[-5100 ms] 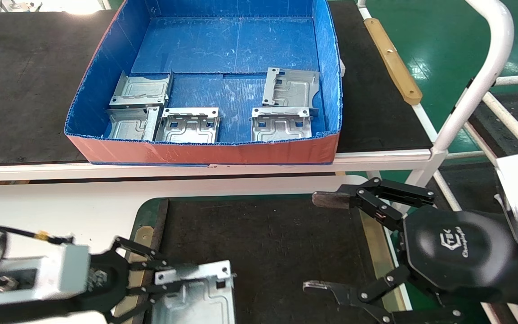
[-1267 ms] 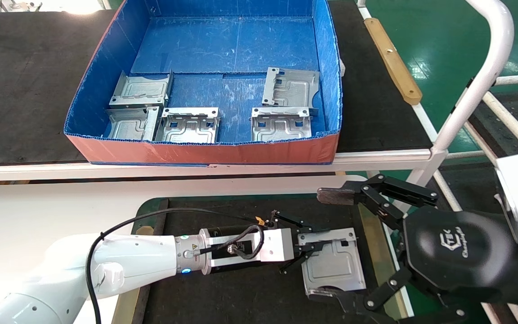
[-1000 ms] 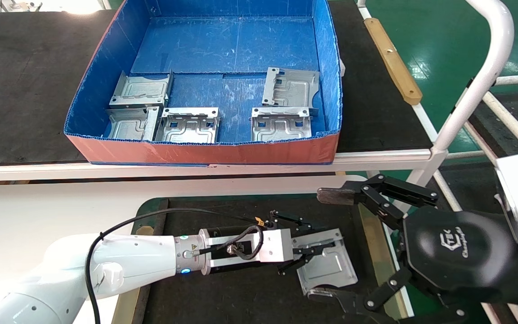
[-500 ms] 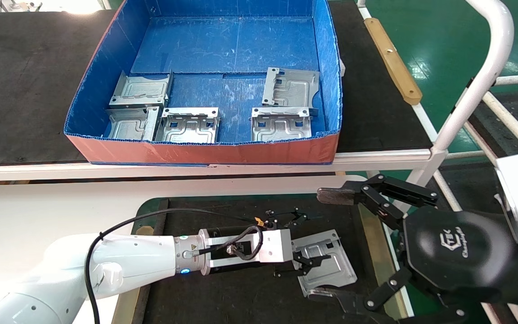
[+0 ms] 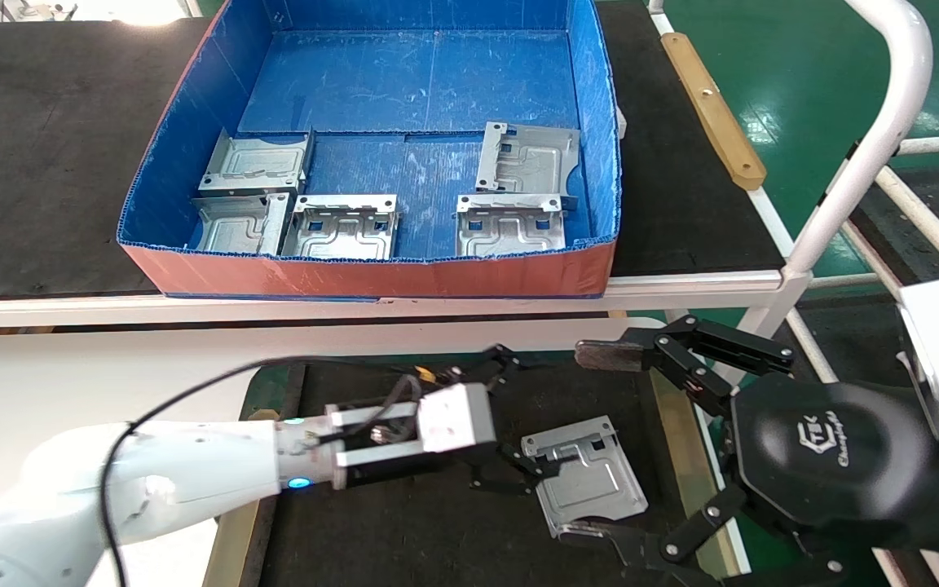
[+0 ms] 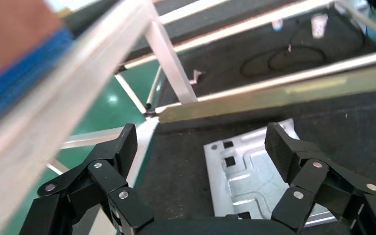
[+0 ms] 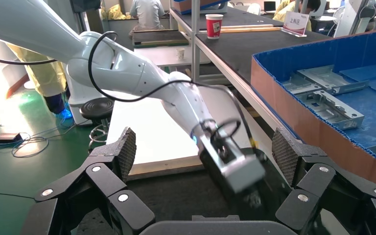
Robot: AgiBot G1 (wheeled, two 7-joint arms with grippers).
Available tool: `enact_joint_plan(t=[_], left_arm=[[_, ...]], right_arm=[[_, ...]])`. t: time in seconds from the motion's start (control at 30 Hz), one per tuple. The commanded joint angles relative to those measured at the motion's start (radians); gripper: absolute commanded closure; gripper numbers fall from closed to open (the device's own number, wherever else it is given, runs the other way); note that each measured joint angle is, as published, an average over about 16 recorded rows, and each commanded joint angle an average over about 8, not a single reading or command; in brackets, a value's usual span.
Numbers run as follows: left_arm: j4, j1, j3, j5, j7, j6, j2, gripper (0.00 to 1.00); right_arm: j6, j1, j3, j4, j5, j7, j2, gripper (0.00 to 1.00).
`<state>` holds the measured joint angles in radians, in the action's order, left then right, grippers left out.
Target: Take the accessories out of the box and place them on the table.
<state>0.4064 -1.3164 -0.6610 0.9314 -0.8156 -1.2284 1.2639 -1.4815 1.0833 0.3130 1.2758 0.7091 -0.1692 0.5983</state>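
Observation:
The box (image 5: 372,277), blue inside and orange-red outside, stands on the far bench and holds several silvery brackets (image 5: 343,228). One more bracket (image 5: 588,481) lies flat on the black mat (image 5: 404,538) of the white-topped table (image 5: 152,367). My left gripper (image 5: 522,416) is open and empty, just left of that bracket, with one finger near its edge. In the left wrist view the bracket (image 6: 254,176) lies on the mat under the spread left gripper (image 6: 203,144). My right gripper (image 5: 592,444) is open and empty, hanging at the mat's right side; the right wrist view (image 7: 203,152) looks at the left arm.
The bench with the large black mat (image 5: 29,163) carries the box. A white tube frame (image 5: 885,122) rises at the right, beside a tan strip (image 5: 710,106). A red cup (image 7: 214,24) stands on a far bench, and a black stool (image 7: 98,108) is on the floor.
My left gripper carried a bracket rightward over the mat, laid it down, opened and let it go, then drew back to the left. The right arm has barely moved.

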Motion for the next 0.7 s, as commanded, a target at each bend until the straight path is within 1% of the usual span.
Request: enact_joint_plan(t=[0.03, 0.7], left_arm=[[0.034, 0.009, 0.015, -0.008, 0.039, -0.01, -0.025, 0.0], [0.373, 0.103, 0.162, -0.085, 0.426, -0.113, -0.277, 0.0]], right_arm=[[0.0, 0.0, 0.0, 0.0, 0.0, 0.0, 0.0, 0.0], [0.0, 0.0, 0.001, 0.0, 0.0, 0.0, 0.0, 0.0]])
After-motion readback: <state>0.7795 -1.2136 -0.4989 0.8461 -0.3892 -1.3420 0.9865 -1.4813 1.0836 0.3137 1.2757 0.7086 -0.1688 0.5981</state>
